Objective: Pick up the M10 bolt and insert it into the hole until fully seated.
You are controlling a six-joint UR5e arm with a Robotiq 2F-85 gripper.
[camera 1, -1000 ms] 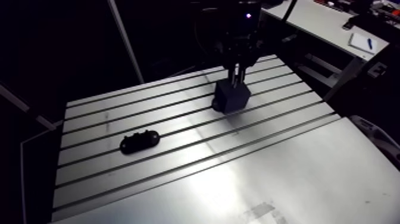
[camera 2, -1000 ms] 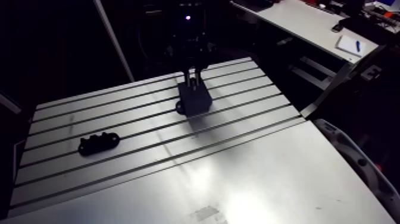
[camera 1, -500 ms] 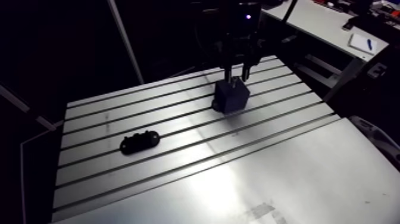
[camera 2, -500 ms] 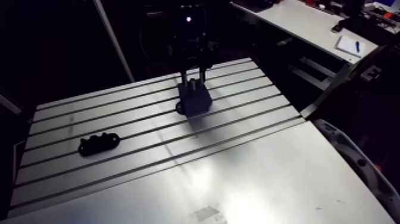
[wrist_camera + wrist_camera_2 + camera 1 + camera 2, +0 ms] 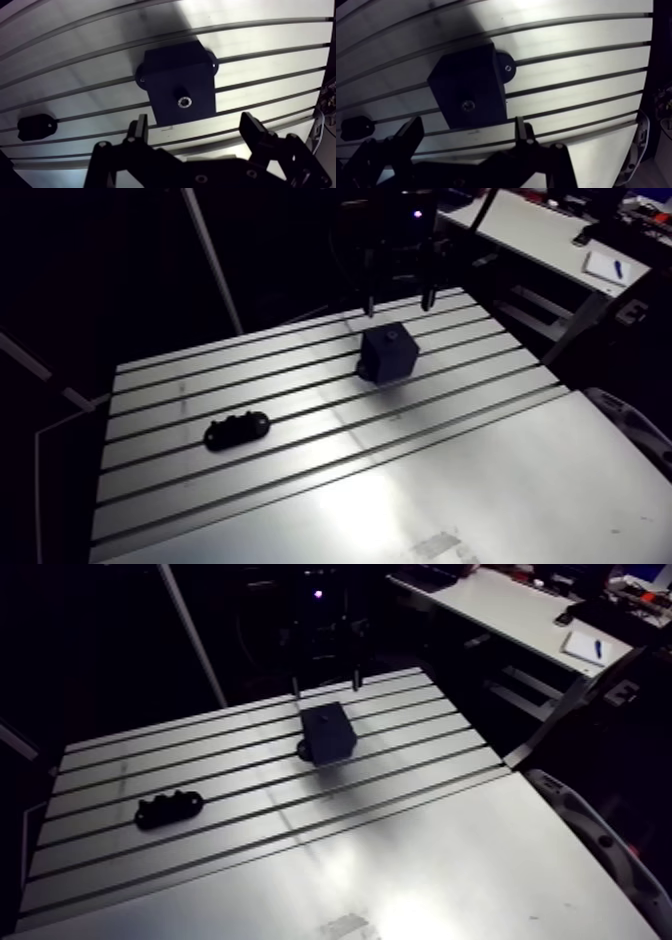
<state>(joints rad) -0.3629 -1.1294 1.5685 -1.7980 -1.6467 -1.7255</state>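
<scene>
Leftmost on the slotted aluminium table [image 5: 300, 488] lies a small black oblong fixture [image 5: 237, 429], rounded at both ends and knobbly along its top, resting across one of the dark grooves. The table's surface is brushed metal, pale and slightly glossy. Long parallel slots run over its far part, and its near part is a smooth unslotted sheet.

Further right, well apart from the fixture, stands a matt black block [image 5: 388, 356], roughly cubic with softened corners. In the wrist view it shows a flat, squarish top face. A rounded mounting lug [image 5: 212, 63] sticks out at either side, each lying flat on the table.

The M10 bolt [image 5: 184, 102] sits proud of that top face. Only its round head shows, a small bright metallic ring with a darker centre.

The gripper [image 5: 399, 306] hangs above the block. Its two slim dark fingers [image 5: 138, 131] are spread wide and hold nothing, with one tip toward each side of the block and both clear of it. In the wrist view the fingers are angular black metal with flat inner faces. The block and its bolt lie just ahead of them, in line with the gap between them.
</scene>
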